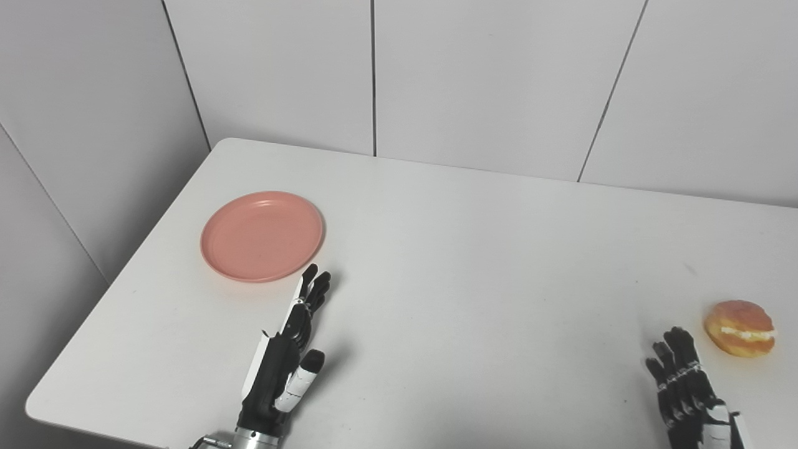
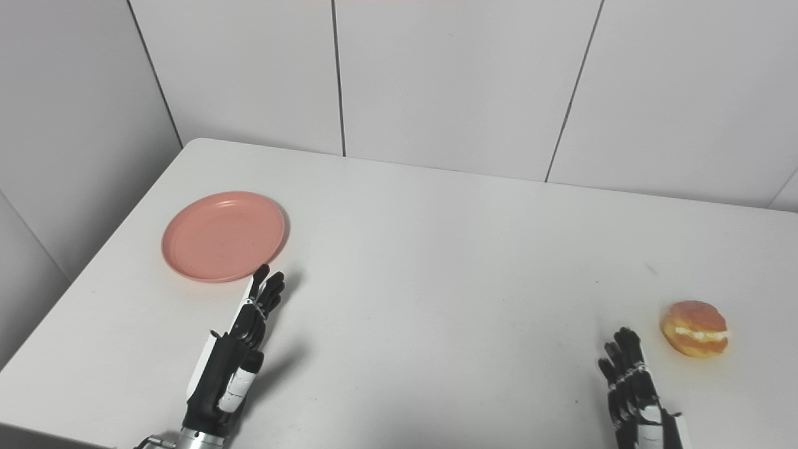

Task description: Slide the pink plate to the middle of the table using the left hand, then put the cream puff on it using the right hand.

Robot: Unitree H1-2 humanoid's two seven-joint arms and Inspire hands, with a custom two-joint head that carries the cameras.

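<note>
Reaching toward the pink plate (image 1: 262,236), the left robot hand (image 1: 293,340) is stretching flat over the table (image 1: 474,262), fingers extended and slightly apart, holding nothing. Its fingertips (image 1: 315,277) are pointing up and away from the robot, sitting just beside the plate's near-right rim; contact is not clear, looks like a small gap. The plate is lying beyond and slightly left of that hand, well off toward the table's left side, so the coming slide is likely needing a push or drag rightward, toward the table middle. The hand's long axis is running roughly at the rim, not across it. The right robot hand (image 1: 682,383) is waiting far right of the plate, open, fingers spread, empty. The cream puff (image 1: 740,328) is sitting on the table just beyond and right of that right hand, near but apart, and well apart from the plate. Plate step is not yet done; the left hand is clearly the nearer one to the plate.
</note>
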